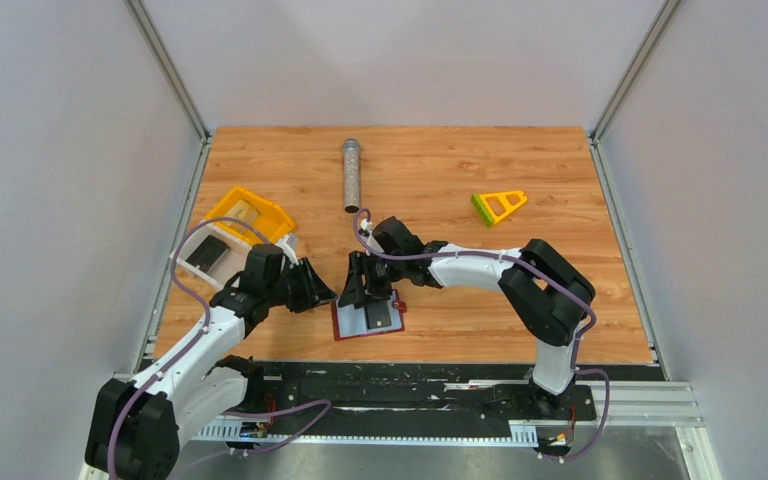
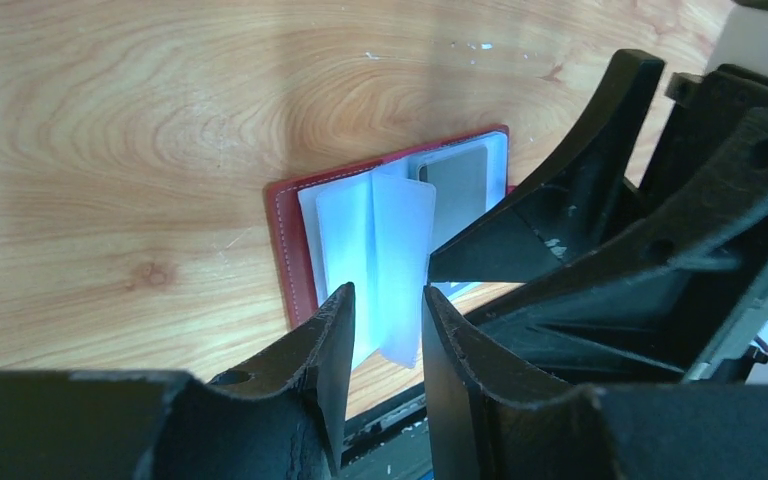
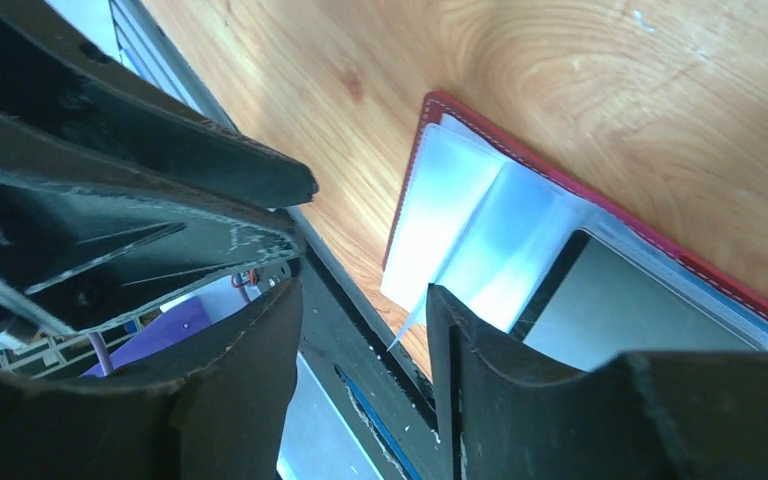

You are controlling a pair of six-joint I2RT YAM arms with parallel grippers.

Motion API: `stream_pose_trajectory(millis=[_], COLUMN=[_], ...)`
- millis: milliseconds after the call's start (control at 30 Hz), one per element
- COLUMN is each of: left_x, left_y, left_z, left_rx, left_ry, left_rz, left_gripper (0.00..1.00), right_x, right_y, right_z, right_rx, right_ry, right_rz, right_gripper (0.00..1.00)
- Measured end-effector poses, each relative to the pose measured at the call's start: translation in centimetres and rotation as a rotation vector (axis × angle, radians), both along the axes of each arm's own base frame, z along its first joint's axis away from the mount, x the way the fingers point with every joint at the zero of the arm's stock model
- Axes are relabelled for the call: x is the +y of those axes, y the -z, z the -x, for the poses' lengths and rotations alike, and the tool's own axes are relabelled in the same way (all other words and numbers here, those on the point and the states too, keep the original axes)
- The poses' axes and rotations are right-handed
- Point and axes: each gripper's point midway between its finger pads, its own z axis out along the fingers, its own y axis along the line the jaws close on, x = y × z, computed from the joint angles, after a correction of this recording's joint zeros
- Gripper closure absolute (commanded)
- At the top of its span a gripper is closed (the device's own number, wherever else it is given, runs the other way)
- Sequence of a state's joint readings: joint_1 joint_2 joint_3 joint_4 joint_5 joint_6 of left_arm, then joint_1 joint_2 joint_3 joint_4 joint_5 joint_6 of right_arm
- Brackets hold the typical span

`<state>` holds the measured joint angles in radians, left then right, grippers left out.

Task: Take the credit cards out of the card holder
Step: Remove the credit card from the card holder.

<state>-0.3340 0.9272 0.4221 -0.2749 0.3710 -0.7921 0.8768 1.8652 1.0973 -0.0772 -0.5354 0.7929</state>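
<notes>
As it lies open, the card holder (image 1: 352,324) sits beneath the right pincer (image 3: 363,290).

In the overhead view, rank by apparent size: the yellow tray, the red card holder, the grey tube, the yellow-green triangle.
1. yellow tray
2. card holder, partly covered
3. grey tube and yellow-green triangle: too alike to rank, the tube longer but thinner

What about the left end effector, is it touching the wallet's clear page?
Cannot tell. Left wrist view: the clear page stands between the left end effector's fingers; neither contact nor gap shows plainly.
</notes>
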Motion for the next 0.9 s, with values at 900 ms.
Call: stream_pose_trajectory(millis=[900], left_x=[-2.2], left_y=[-0.9], left_z=[0.0], left_rx=[0.022], left_ry=[0.096], left_rz=[0.104], left_gripper=[0.64], right_x=[-4.5], right_y=[-0.3], right_z=[-2.5], right_rx=[-0.131], right_ry=[0.114], right_rz=[0.188], right_gripper=[0.61])
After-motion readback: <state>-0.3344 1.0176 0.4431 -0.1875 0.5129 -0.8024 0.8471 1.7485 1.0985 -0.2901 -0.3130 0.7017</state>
